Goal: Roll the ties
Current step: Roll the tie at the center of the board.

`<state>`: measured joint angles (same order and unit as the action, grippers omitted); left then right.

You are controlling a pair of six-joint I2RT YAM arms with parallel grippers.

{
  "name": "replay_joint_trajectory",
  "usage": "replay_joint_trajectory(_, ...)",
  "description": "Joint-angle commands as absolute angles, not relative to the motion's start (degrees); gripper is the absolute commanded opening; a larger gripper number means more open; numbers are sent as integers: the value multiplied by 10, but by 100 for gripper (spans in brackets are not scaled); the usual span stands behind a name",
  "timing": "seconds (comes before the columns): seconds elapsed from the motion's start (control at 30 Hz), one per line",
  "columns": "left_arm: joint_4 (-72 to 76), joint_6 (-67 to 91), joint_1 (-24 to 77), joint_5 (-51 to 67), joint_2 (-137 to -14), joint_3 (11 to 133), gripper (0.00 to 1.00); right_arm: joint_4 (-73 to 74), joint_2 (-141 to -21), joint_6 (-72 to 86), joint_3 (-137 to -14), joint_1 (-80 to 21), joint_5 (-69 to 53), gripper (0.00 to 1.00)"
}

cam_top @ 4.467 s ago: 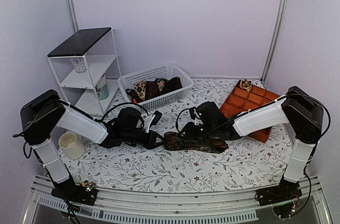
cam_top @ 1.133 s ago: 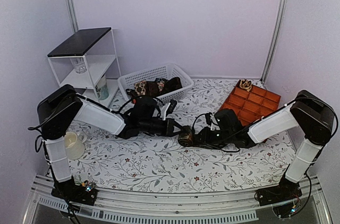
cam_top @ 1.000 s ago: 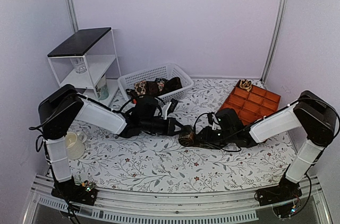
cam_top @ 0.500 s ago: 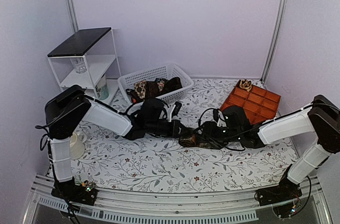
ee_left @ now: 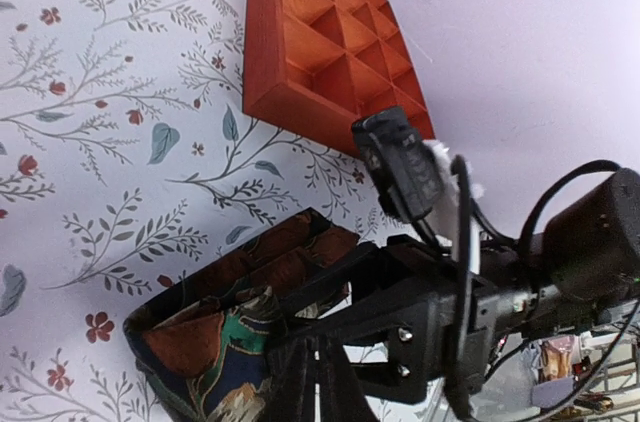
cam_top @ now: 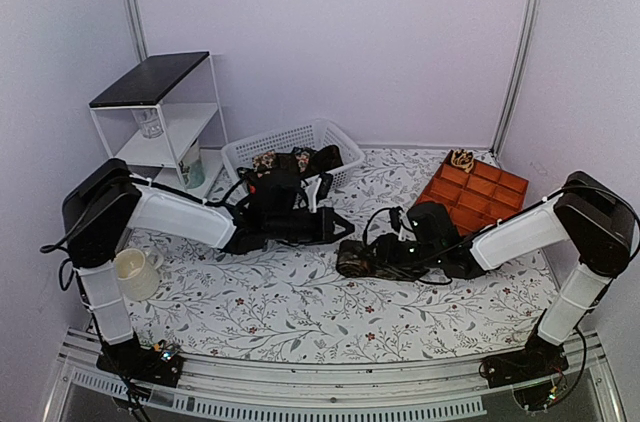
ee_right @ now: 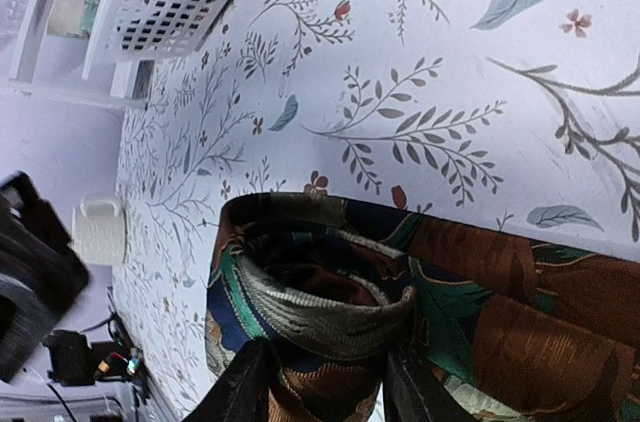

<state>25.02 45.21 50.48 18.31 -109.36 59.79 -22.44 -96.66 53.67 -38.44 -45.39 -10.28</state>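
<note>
Necktie: brown, green and rust patterned fabric necktie [cam_top: 352,260], mid-table on the floral cloth [cam_top: 300,312], partly coiled
Coil: loose roll standing on edge, open spiral showing in the right wrist view; unrolled length runs off toward 3 o'clock under the right arm
Right gripper [ee_right: 325,354]: jaws part open around the coil, one finger on each side, not yet a hold
Left gripper [ee_left: 312,374]: jaws together, sitting at about 10 o'clock of the coil; can't tell if it touches fabric
Other ties [cam_top: 295,164]: bundled in the white plastic lattice basket [cam_top: 310,187], 11 o'clock of the coil
Tray: orange compartment tray [cam_top: 480,192] at 2 o'clock, one tan spotted rolled tie [cam_top: 462,159] in its far corner cell
Step, my read: roll under way, tail not yet wound in
Handling, my read: light, limp, probably slick; no stiffness, so the coil likely loosens or telescopes if let go
Where to grip, my read: pinch across the coil's two flat faces, not the outer wrap; keep the flat tail lightly taut so layers stack straight
Risk: squeezing too hard flattens the spiral; too soft and the inner turns slide out
</note>
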Motion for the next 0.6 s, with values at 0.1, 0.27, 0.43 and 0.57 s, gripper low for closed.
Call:
replay_joint_trajectory(0.1, 180, 424, 481, 117, -1011, 540, 4, -244, -973, 421, -338, -429, -120, 39)
replay_joint_trajectory(0.27, 210, 342, 466, 144, -962, 481, 15, -251, -999, 379, -363, -416, -178, 39)
replay_joint_trajectory(0.43, 183, 149, 464, 174, -920, 457, 50, -262, -1045, 346, -407, -416, -260, 39)
replay_joint_trajectory(0.57, 155, -11, 462, 189, -903, 443, 56, -287, -1078, 342, -435, -416, -313, 38)
